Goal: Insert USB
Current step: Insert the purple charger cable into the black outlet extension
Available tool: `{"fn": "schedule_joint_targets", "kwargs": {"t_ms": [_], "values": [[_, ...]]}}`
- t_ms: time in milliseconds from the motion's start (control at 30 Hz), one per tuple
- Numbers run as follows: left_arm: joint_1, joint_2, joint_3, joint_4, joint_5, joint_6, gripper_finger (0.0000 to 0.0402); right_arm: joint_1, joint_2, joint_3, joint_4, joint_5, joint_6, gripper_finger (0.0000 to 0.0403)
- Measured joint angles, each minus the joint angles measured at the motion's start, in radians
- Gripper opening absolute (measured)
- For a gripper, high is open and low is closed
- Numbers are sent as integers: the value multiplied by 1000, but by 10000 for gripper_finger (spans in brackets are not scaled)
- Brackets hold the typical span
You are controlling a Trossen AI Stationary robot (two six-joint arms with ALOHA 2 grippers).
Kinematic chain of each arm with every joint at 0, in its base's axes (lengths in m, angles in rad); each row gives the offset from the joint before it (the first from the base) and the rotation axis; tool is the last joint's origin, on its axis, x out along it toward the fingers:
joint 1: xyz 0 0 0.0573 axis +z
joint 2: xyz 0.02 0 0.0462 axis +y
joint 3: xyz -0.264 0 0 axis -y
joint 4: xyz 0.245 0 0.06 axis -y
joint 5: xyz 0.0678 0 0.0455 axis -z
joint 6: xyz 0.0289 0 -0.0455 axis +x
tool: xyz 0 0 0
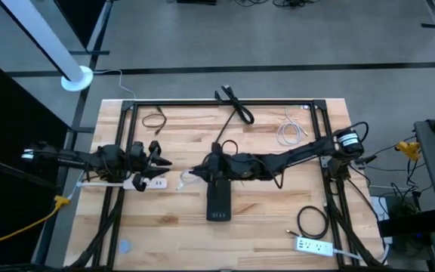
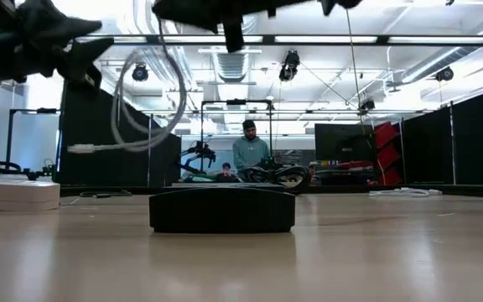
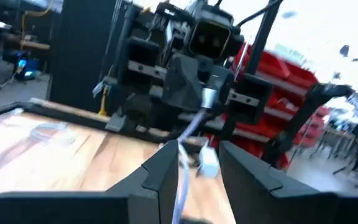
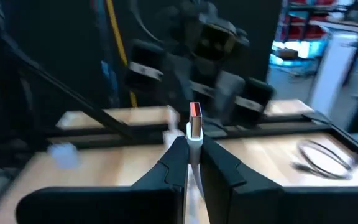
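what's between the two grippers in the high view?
In the high view, only a loop of the white USB cable spans bare wood between the left gripper and right gripper. The black box sits nearer the front edge.

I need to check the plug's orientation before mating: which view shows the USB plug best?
The right wrist view: the USB plug stands up from the right gripper, metal end visible. The left wrist view shows it blurred, the high view tiny; the low view doesn't show it clearly.

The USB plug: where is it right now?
In the right wrist view, the USB plug stands pinched in the right gripper, held above the table, pointing towards the left gripper.
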Motion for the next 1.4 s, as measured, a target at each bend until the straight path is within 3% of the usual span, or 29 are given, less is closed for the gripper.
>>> {"fn": "schedule_joint_targets", "kwargs": {"t_ms": [300, 433, 600, 933, 1400], "values": [[-114, 204, 0, 172, -31, -21, 190, 8, 97, 70, -3, -28, 69, 14], [-201, 312, 0, 276, -89, -4, 205, 35, 120, 109, 4, -55, 59, 14], [-280, 432, 0, 327, -211, 8, 195, 61, 122, 128, 5, -6, 17, 14], [-344, 624, 121, 342, -214, 125, 166, 67, 140, 128, -2, 42, 92, 14], [-342, 744, 178, 338, -423, 256, 151, 85, 141, 128, -70, 30, 157, 14]]}}
